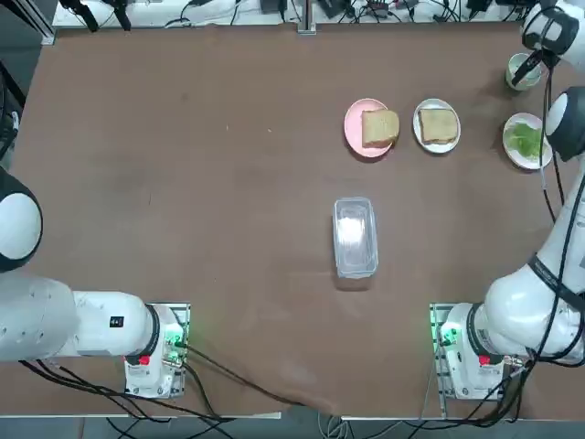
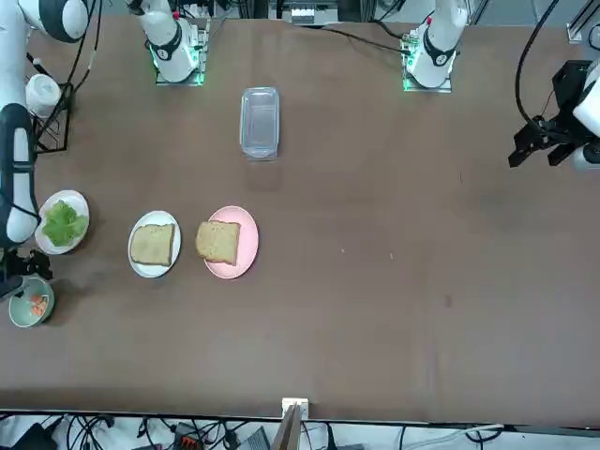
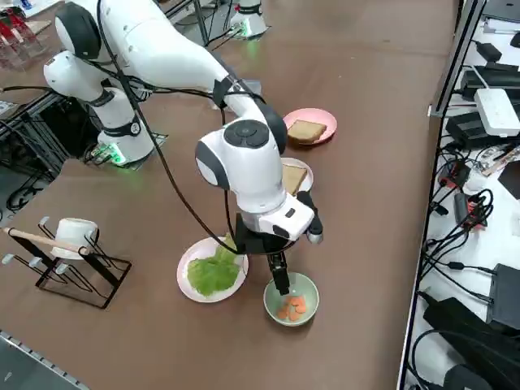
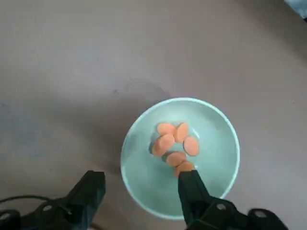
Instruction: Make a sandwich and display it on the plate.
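1. The right hand (image 4: 143, 178) stands wide, with nothing between its fingers. It is low over the green bowl (image 3: 275, 302), one finger reaching over the bowl's inside and the other outside it; whether either touches the rim I cannot tell.
2. Orange slices (image 4: 166, 142) lie in that bowl, close to the hand. They are probably a distractor, or perhaps an extra filling.
3. Nearest the hand after the bowl, on the side toward the arm's base, the lettuce (image 2: 64, 223) rests on a white plate (image 3: 187, 280).
4. To the hand's left, a second white plate (image 1: 437, 103) holds one bread slice (image 1: 439, 126).
5. Farther left, just beyond that plate, the pink plate (image 1: 354, 131) carries the other bread slice (image 1: 379, 129), which overhangs its edge.
6. Left of the hand and back toward the bases, a clear container (image 1: 355, 238) sits on the counter (image 1: 228, 229).
7. Progress: nothing is stacked. The sandwich exists only as separate parts, with both slices and the lettuce on three different plates, so the assembly looks wholly undone.
8. Left to do, as I judge it: lay the lettuce on one slice, cap it with the other, and have the stack on a white plate. Which white plate is meant, I cannot tell; the one already bearing bread seems likeliest.
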You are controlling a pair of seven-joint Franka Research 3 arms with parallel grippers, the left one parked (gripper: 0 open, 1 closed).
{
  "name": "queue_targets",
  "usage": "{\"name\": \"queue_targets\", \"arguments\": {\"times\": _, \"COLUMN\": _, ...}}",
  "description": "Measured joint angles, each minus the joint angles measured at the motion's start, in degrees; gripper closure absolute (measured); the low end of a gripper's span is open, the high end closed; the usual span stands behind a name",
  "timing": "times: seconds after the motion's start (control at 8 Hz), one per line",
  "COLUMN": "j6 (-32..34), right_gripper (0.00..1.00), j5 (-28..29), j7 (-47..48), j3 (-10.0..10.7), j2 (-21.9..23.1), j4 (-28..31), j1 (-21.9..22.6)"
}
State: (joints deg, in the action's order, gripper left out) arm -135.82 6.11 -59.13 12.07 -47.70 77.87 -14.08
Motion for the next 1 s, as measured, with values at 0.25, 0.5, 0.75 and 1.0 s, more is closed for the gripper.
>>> {"name": "queue_targets", "arguments": {"times": 0.25, "j6": -2.10, "right_gripper": 0.15, "j5": 0.00, "j7": -0.38, "j3": -0.07, "j2": -2.00, "j4": -0.05, "j1": -0.04}}
{"name": "queue_targets", "arguments": {"times": 0.5, "j6": -2.24, "right_gripper": 0.25, "j5": 0.00, "j7": -0.38, "j3": -0.24, "j2": -2.73, "j4": -0.11, "j1": 0.04}}
{"name": "queue_targets", "arguments": {"times": 0.75, "j6": -2.25, "right_gripper": 0.65, "j5": 0.00, "j7": -0.38, "j3": -0.24, "j2": -2.93, "j4": -0.14, "j1": 0.03}}
{"name": "queue_targets", "arguments": {"times": 1.0, "j6": -0.95, "right_gripper": 0.96, "j5": 0.02, "j7": 0.43, "j3": -0.28, "j2": -2.75, "j4": -1.12, "j1": 0.18}}
